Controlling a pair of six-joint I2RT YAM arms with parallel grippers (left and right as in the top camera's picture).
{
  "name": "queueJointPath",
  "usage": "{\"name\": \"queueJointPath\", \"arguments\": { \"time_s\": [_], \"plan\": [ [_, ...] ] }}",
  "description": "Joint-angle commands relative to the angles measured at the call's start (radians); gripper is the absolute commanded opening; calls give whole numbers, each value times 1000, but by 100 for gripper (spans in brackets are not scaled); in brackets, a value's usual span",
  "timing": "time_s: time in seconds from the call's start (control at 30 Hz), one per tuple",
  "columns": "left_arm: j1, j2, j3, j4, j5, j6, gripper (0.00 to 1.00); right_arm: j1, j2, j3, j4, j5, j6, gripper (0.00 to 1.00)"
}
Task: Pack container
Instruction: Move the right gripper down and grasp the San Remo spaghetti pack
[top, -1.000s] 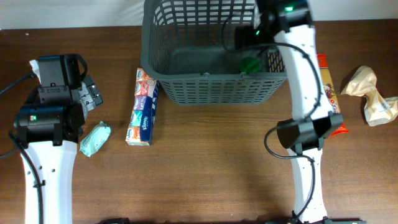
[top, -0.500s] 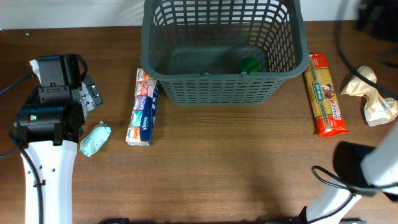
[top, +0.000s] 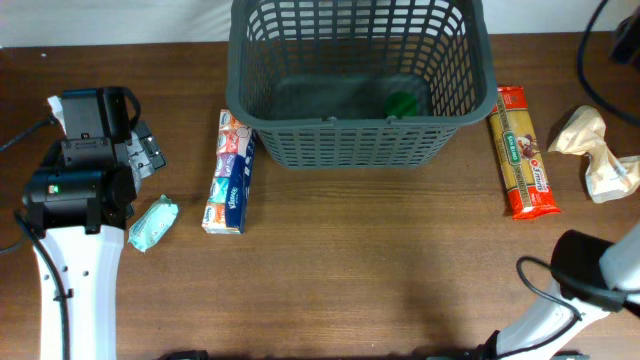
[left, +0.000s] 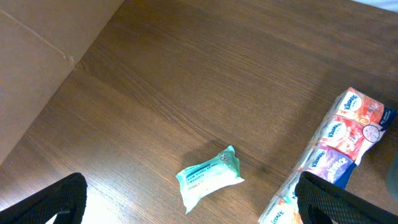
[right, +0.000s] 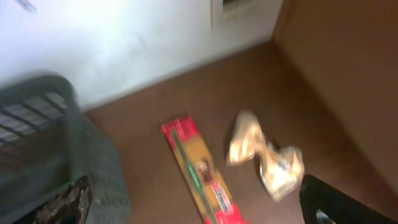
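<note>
The dark grey lattice basket (top: 360, 142) stands at the back middle of the table, and a small green item (top: 402, 103) lies in it. My left gripper (top: 148, 152) is open and empty at the left. In the left wrist view it (left: 189, 214) hovers above a teal wipes packet (left: 208, 180). My right gripper (right: 196, 200) is open and empty, high above a red and yellow spaghetti pack (right: 199, 171) to the right of the basket (right: 50, 137). The right wrist view is blurred.
A stack of tissue packs (top: 230, 172) lies left of the basket, with the teal packet (top: 153, 222) further left. The spaghetti pack (top: 523, 150) and a crumpled beige bag (top: 600, 155) lie right of the basket. The right arm's base (top: 590, 280) is at the lower right.
My right arm has pulled out from over the basket and swung off to the right, out of most of the overhead view. The green item stays in the basket. The left arm has not moved.
</note>
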Motion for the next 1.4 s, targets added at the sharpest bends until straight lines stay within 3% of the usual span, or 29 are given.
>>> {"name": "queueJointPath", "arguments": {
  "time_s": [0.0, 0.3, 0.57, 0.83, 1.37],
  "plan": [
    [4, -15, 14, -1, -6, 0, 100, -6, 61, -135, 18, 25, -50, 99],
    [4, -15, 14, -1, -7, 0, 100, -69, 116, -285, 50, -155, -427, 99],
    [4, -15, 14, -1, -7, 0, 100, -106, 259, -386, 55, -167, -387, 99],
    [4, -15, 14, -1, -7, 0, 100, -51, 392, -494, 87, -133, -342, 99],
    [4, -15, 14, -1, -7, 0, 99, 54, 490, -501, 143, 50, -292, 99]
  ]
}}
